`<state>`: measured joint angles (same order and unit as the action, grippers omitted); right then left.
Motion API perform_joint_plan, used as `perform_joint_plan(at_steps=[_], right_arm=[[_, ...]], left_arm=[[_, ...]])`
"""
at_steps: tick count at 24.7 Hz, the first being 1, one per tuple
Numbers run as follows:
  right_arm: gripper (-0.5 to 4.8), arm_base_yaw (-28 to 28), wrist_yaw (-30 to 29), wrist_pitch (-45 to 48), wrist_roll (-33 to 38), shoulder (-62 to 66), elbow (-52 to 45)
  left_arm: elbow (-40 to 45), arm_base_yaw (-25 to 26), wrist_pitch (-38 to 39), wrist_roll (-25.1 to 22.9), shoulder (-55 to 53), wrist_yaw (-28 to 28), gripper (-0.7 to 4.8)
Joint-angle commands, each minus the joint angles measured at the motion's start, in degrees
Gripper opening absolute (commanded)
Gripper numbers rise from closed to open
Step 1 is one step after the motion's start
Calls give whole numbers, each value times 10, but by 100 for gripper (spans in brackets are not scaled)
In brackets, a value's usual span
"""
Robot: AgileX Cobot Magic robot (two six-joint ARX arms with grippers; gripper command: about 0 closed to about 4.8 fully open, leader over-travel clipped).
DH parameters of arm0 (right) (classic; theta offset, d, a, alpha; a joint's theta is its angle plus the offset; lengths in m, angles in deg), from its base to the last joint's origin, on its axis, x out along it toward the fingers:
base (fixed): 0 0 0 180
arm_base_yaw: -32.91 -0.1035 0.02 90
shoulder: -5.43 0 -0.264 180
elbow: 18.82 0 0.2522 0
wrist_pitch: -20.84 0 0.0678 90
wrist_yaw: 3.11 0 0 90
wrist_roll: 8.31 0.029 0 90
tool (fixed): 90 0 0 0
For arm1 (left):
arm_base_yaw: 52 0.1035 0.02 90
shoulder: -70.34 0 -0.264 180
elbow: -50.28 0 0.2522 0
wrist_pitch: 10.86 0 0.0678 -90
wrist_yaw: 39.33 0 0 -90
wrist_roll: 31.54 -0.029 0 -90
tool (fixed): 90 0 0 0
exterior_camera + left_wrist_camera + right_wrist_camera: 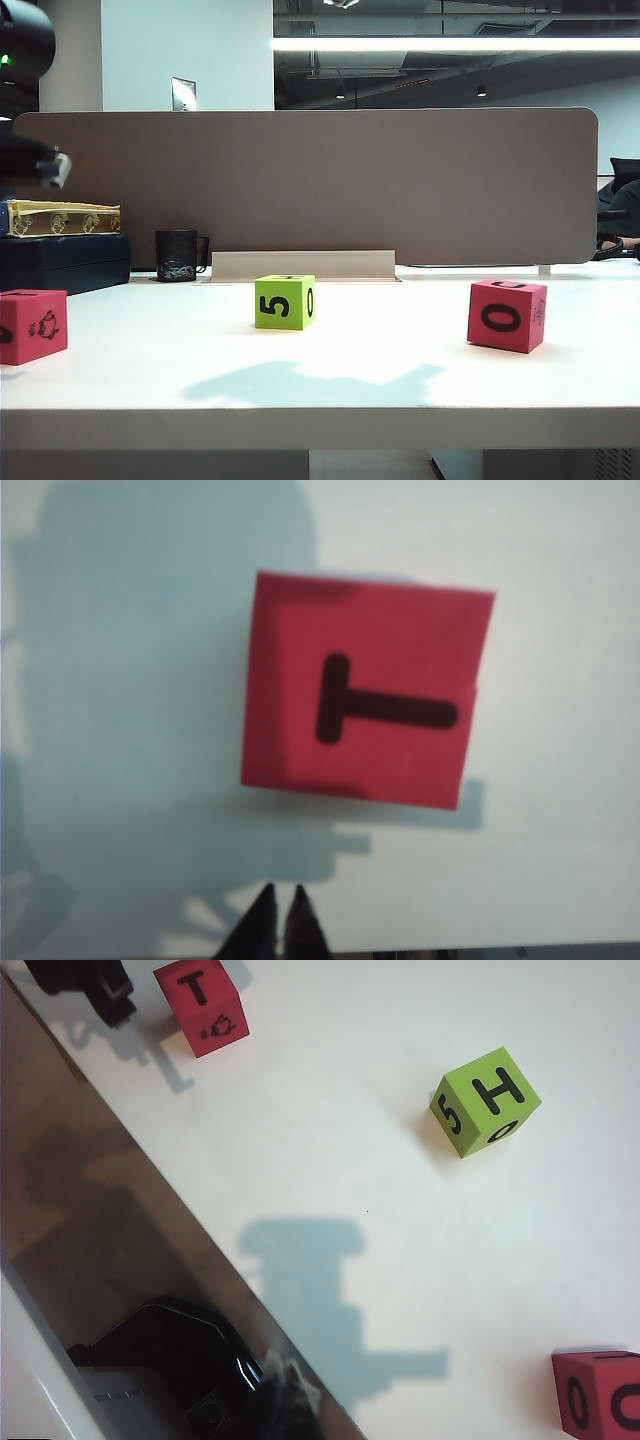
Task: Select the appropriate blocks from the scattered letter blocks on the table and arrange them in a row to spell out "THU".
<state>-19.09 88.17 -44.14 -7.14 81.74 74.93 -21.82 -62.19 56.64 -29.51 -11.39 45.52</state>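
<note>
Table (330,380): white desk top, brown divider panel (400,180) along the back edge.

Blocks, three, well apart from one another, in a loose line across the table:
- Red block with T (365,715): at the left edge of the exterior view (32,325), T on top, small picture on a side face. Resting free on the table.
- Green block (285,301): near the middle, H on top in the right wrist view (487,1100), 5 on the face toward the exterior camera.
- Red block with 0 (506,315): at the right, 0 on the face toward the exterior camera.

Left gripper (281,920): above the table, just beside the T block but not touching it; fingertips pressed together, nothing between them.

Right gripper (275,1395): only a dark part of it showed at the frame edge, high above the table; jaws closed, nothing seen in them.

Other items: black mug (178,255) at the back by the panel; dark box (65,262) at back left.
</note>
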Motion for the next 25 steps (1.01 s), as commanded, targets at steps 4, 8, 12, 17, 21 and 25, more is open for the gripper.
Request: perform_joint_plan(at_steps=[4, 8, 12, 17, 21, 25], right_arm=[[-5, -1, 1, 9, -8, -1, 2], [-5, -1, 1, 9, -8, -1, 2], [-5, -1, 1, 9, -8, -1, 2], [-5, -1, 1, 9, -8, -1, 2], [-5, -1, 1, 4, -8, -1, 2], [-5, -1, 1, 4, -8, -1, 2]], left_arm=[[46, -1, -108, 14, 0, 34, -6], [47, -1, -146, 14, 0, 23, -6], [46, -1, -179, 12, -4, -18, -6], [47, 0, -201, -1, -46, -26, -6], [46, 0, -230, -2, -76, -28, -6], [46, 0, -268, -3, -84, -42, -6]])
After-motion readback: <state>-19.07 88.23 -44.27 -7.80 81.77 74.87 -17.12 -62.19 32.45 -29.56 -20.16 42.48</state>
